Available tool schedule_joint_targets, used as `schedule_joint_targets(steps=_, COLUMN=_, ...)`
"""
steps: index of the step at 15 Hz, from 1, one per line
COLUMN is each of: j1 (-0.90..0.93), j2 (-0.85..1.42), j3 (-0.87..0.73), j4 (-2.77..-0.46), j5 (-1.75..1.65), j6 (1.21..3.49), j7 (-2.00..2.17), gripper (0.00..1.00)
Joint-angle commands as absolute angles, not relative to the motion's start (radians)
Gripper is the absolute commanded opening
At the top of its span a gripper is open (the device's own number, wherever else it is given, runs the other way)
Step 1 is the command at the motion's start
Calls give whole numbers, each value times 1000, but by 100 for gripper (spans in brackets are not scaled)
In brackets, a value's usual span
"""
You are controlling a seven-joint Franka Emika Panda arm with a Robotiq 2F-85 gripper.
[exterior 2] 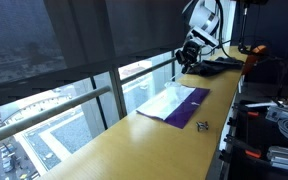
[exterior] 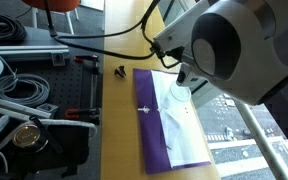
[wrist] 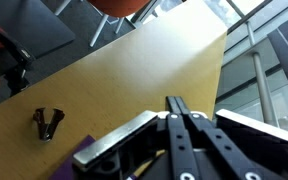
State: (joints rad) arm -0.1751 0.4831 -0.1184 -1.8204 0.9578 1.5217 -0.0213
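Wooden windowside bench (exterior: pixel 122 120); purple mat (exterior: pixel 156 140) flat on it; white cloth (exterior: pixel 187 125) atop mat, likely light, limp, best pinched at an edge; gripper (wrist: pixel 174 104) above mat's end, fingers pressed together; black clip (wrist: pixel 48 122) beside mat.

In an exterior view, the camera stood close over the purple cloth (exterior: pixel 169 125), looking steeply down the counter (exterior: pixel 119 120) from behind my arm (exterior: pixel 234 45). In an exterior view set farther from the cloth (exterior 2: pixel 174 103), it faced low along the counter toward me. My wrist view looked past my gripper (wrist: pixel 179 110) over the cloth's corner. All three shared the black clip (exterior: pixel 118 71) near the cloth.
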Motion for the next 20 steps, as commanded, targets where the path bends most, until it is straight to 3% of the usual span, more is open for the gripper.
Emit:
schedule_joint_targets(steps=1, j1=-176, j2=442, j3=-127, j4=-1854, j5=930, j6=1510, j7=-27, gripper=0)
schedule_joint_targets(steps=20, j1=-200, j2=502, j3=-132, j4=-1826, j5=893, j6=1516, j7=-20, gripper=0)
